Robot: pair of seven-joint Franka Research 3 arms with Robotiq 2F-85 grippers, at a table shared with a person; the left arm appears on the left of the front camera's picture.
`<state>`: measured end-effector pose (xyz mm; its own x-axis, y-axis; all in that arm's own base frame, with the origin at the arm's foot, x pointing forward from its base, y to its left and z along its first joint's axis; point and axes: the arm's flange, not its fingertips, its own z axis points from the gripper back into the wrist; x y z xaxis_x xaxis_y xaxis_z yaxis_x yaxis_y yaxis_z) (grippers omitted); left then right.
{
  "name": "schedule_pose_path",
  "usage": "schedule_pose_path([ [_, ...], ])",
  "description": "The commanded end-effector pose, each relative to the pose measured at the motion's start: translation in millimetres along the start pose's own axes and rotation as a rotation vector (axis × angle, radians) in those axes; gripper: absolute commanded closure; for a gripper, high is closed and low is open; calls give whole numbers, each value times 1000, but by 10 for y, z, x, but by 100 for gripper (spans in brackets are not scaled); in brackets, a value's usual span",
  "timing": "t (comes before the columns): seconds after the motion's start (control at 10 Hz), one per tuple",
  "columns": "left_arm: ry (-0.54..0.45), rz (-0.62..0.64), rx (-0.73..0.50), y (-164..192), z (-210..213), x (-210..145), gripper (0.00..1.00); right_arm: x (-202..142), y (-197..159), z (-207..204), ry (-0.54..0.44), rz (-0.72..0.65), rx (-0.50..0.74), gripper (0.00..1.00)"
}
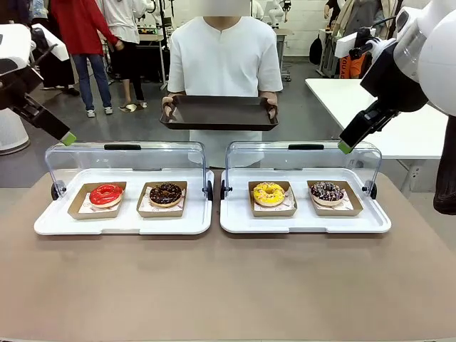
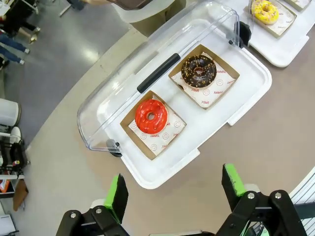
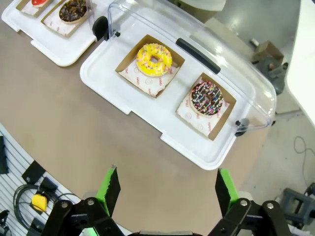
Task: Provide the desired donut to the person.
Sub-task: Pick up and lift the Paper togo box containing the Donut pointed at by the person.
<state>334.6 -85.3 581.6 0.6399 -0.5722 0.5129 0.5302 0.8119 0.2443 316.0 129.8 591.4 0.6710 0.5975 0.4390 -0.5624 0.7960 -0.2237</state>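
At the top centre of the front view the person (image 1: 224, 57) stands behind the bench (image 1: 228, 285), holding a dark tray (image 1: 219, 112) level in both hands. Across the middle of the frame we see two white trays side by side, each with its clear lid (image 1: 125, 160) tipped back. The left white tray (image 1: 125, 222) carries a red donut (image 1: 106, 194) and a chocolate donut (image 1: 165, 193). The right white tray (image 1: 306, 224) carries a yellow donut (image 1: 268, 193) and a sprinkled donut (image 1: 327, 191) — each in its own brown cardboard holder, touched by neither pincer.

At the bottom of its wrist view the left pincer (image 2: 174, 184) hangs over the bench, fingers spread wide with nothing between them; the red donut lies above it in the frame. The right pincer (image 3: 167, 181) is likewise spread and empty, below the right white tray in its own view. In the front view both reach in from the sides — fingertips at the upper outer corners of the trays' lids. The chocolate donut's topping looks like pale crumbs, though it is too small for us to be sure.
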Motion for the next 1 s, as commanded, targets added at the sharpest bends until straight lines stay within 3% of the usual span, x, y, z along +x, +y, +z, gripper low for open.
schedule_pose_path([
  [0.0, 26, -3, -10, 12, -100, 58, 0, 69, -17, -60, 13, 2, 7, 0],
  [0.2, 14, -1, -6, -2, -67, 4, 0, 8, -1, -34, 7, 0, 3, 0],
  [0.3, 30, -60, -197, 219, -108, -72, 0, -178, -393, -46, -34, -1, 238, 0],
  [0.4, 10, -75, -288, 481, -185, -98, 0, -337, -799, -66, -101, 9, 381, 0],
  [0.5, 4, -99, -392, 705, -299, -89, 0, -465, -1193, -113, -168, -38, 423, 0],
  [0.6, -44, -128, -515, 851, -374, -168, 0, -582, -1477, -135, -233, -16, 543, 0],
  [0.8, -194, -176, -708, 1240, -443, -343, 0, -862, -1954, -195, -366, 71, 665, 0],
  [0.9, -265, -192, -728, 1448, -485, -469, 0, -1035, -2146, -196, -458, 101, 690, 0],
])
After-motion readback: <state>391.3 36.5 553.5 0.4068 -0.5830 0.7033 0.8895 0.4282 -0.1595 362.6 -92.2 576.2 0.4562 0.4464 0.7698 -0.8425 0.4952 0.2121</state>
